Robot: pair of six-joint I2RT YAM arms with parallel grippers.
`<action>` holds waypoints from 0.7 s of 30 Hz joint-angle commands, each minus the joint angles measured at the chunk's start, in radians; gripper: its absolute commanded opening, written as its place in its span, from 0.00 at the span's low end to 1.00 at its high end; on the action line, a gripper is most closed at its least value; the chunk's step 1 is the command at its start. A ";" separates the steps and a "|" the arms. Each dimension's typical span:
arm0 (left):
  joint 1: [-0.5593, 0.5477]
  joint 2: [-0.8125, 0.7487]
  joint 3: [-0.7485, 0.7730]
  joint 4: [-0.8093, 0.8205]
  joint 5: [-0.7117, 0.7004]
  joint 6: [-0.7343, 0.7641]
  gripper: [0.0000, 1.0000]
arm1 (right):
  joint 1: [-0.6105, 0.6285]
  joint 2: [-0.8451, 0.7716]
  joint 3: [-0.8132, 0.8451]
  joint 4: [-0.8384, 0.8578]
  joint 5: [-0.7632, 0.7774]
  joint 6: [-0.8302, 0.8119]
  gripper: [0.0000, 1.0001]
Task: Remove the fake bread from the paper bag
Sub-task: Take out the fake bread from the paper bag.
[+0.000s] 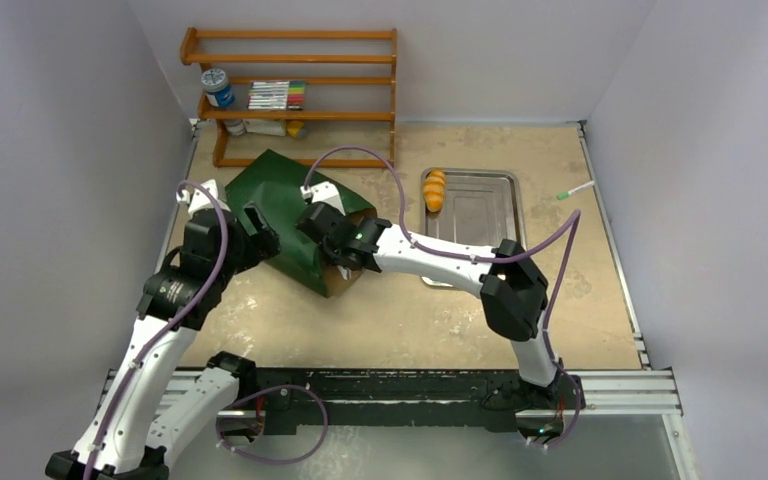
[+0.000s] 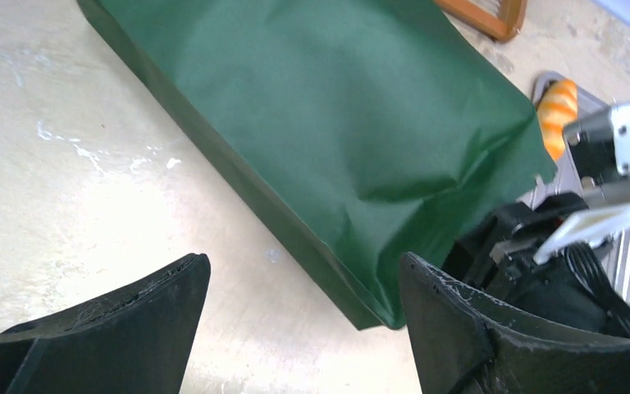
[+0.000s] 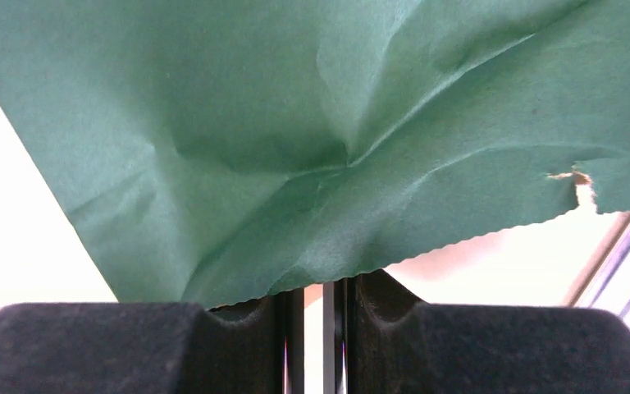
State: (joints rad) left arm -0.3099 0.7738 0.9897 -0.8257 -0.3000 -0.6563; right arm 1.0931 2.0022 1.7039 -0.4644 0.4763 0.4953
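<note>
The bag lies on its side on the tabletop, mouth facing right; any bread inside is hidden. One roll sits on the tray to the bag's right. The right hand pinches the bag's upper lip. The left hand, spread and empty, hovers at the bag's left. The lip is probably best held high and steady so the left can reach in.

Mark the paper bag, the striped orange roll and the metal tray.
paper bag [image 2: 336, 107], left wrist view, on its green side panel.
striped orange roll [image 1: 434, 190], top external view, on its middle.
metal tray [image 1: 475, 215], top external view, on its bare floor.
</note>
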 commanded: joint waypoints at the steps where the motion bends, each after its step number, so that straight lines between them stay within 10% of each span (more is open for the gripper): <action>1: -0.005 -0.062 -0.053 0.024 0.121 0.001 0.85 | 0.011 -0.033 0.045 0.001 -0.061 -0.019 0.00; 21: -0.209 0.239 0.022 0.228 0.099 0.233 0.86 | -0.008 -0.328 -0.342 -0.038 -0.119 0.147 0.00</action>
State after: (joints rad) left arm -0.4793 0.9951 0.9352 -0.6815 -0.1711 -0.5274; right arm 1.0996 1.7260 1.3804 -0.4747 0.3622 0.6022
